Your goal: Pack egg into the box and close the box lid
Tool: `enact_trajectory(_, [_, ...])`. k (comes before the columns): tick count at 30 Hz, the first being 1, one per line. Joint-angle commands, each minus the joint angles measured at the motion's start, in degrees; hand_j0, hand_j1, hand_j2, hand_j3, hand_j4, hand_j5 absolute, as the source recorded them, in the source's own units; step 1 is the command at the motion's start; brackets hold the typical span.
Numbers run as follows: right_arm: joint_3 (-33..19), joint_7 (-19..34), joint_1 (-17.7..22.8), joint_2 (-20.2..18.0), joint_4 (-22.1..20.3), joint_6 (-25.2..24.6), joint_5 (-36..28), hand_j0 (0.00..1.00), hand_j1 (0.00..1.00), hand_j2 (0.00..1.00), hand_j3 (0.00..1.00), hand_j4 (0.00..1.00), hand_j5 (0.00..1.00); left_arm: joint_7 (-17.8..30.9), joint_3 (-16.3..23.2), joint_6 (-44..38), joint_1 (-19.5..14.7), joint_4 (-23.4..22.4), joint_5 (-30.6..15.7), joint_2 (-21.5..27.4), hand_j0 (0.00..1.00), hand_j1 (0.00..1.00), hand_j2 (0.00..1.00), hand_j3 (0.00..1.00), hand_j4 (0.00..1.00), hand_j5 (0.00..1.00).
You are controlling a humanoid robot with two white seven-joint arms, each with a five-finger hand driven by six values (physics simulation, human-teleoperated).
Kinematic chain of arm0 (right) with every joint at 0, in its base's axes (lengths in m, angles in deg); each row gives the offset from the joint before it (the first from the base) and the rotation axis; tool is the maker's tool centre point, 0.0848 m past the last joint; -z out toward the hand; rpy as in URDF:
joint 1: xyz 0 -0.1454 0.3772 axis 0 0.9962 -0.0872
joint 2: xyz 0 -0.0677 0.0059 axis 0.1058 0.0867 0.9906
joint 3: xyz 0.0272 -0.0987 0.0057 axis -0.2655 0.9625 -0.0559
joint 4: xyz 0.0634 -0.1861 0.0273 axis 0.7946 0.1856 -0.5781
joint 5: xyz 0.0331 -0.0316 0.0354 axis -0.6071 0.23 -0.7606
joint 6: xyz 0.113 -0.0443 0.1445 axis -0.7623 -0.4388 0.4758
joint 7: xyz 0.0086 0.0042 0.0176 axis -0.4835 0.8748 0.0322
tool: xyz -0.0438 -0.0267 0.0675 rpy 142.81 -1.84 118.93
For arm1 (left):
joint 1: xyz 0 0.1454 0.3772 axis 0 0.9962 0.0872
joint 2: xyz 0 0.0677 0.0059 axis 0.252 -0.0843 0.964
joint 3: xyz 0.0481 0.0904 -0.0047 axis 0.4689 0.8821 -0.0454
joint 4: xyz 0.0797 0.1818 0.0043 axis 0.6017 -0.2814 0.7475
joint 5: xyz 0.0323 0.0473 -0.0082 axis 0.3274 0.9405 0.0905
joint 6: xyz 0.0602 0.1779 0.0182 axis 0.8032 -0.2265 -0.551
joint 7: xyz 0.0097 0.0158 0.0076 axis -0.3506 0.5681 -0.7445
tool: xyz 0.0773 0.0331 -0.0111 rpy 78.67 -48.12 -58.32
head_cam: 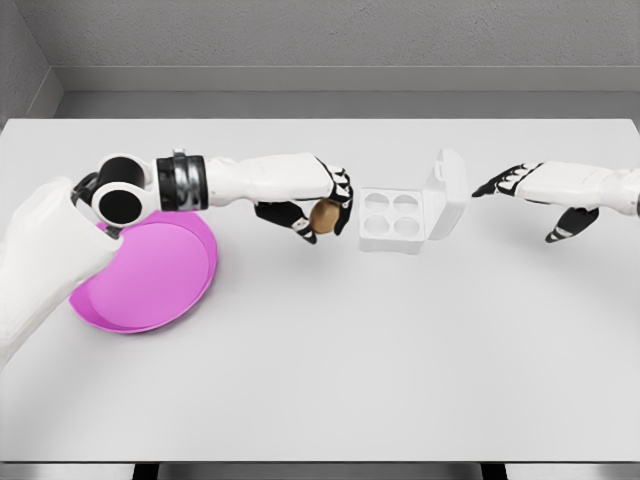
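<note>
A brown egg (323, 216) is held above the table in my left hand (322, 207), whose fingers are curled around it, just left of the box. The white egg box (392, 221) lies open with four empty round cups. Its lid (447, 193) stands up on the right side. My right hand (525, 190) hovers to the right of the lid, fingers relaxed and spread, holding nothing, a short gap away from the lid.
A pink plate (150, 276) lies at the left on the white table (350, 370), partly under my left arm. A grey wall runs along the far edge of the table.
</note>
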Motion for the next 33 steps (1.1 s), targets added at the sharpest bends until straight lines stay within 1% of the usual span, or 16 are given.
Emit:
enact_trajectory(1, [-0.04,-0.02,0.0,-0.04,0.01,-0.15,-0.31,1.0,1.0,1.0,1.0,1.0,1.0,-0.07,-0.06,-0.08,0.0,-0.48,-0.28,-0.64,0.31,0.31,0.31,0.31,0.31,0.31])
enact_trajectory(7, [0.05,-0.02,-0.09,-0.04,0.01,-0.15,-0.31,1.0,1.0,1.0,1.0,1.0,1.0,-0.07,-0.06,-0.08,-0.53,-2.32,0.78,-4.07,0.31,0.31,0.31,0.31,0.31,0.31])
enact_trajectory(10, [0.05,-0.02,-0.09,-0.04,0.01,-0.15,-0.31,1.0,1.0,1.0,1.0,1.0,1.0,-0.07,-0.06,-0.08,-1.05,-2.5,1.04,-4.69,0.31,0.31,0.31,0.31,0.31,0.31])
enact_trajectory(14, [0.05,-0.02,-0.09,-0.04,0.01,-0.15,-0.22,1.0,1.0,1.0,1.0,1.0,1.0,-0.07,-0.06,0.01,-2.02,-4.52,1.13,-6.01,0.31,0.31,0.31,0.31,0.31,0.31])
enact_trajectory(19, [0.14,-0.02,-0.09,-0.04,0.01,-0.15,-0.22,1.0,1.0,1.0,1.0,1.0,1.0,-0.07,-0.23,0.1,-2.2,-5.58,1.13,-7.68,0.31,0.31,0.31,0.31,0.31,0.31])
enact_trajectory(20, [0.05,-0.02,-0.09,-0.04,0.1,-0.15,-0.22,1.0,1.0,1.0,1.0,1.0,1.0,-0.07,-0.23,0.1,-2.81,-6.1,1.57,-7.76,0.31,0.31,0.31,0.31,0.31,0.31])
enact_trajectory(22, [0.13,-0.02,-0.18,-0.04,0.1,-0.15,-0.31,1.0,1.0,1.0,1.0,1.0,1.0,-0.07,-0.58,0.1,-3.08,-8.56,2.27,-9.35,0.31,0.31,0.31,0.31,0.31,0.31])
enact_trajectory(26, [0.05,-0.02,-0.18,-0.04,0.01,-0.15,-0.31,1.0,1.0,1.0,1.0,1.0,1.0,-0.07,-0.58,0.1,-3.96,-10.24,2.36,-10.93,0.31,0.31,0.31,0.31,0.31,0.31])
enact_trajectory(29, [0.05,-0.02,-0.18,-0.04,0.01,-0.15,-0.31,1.0,1.0,1.0,1.0,1.0,1.0,-0.07,-0.58,0.19,-5.1,-12.96,2.89,-12.25,0.32,0.32,0.32,0.32,0.32,0.32])
enact_trajectory(32, [0.05,-0.02,-0.18,-0.04,0.1,-0.15,-0.31,1.0,1.0,1.0,1.0,1.0,1.0,-0.07,-0.67,1.06,-5.36,-15.15,3.5,-14.09,0.32,0.32,0.32,0.32,0.32,0.32])
enact_trajectory(33, [0.05,-0.02,-0.18,-0.04,0.01,-0.15,-0.31,1.0,1.0,1.0,1.0,1.0,1.0,-0.07,-0.67,1.33,-6.06,-16.3,3.5,-14.35,0.32,0.32,0.32,0.32,0.32,0.32])
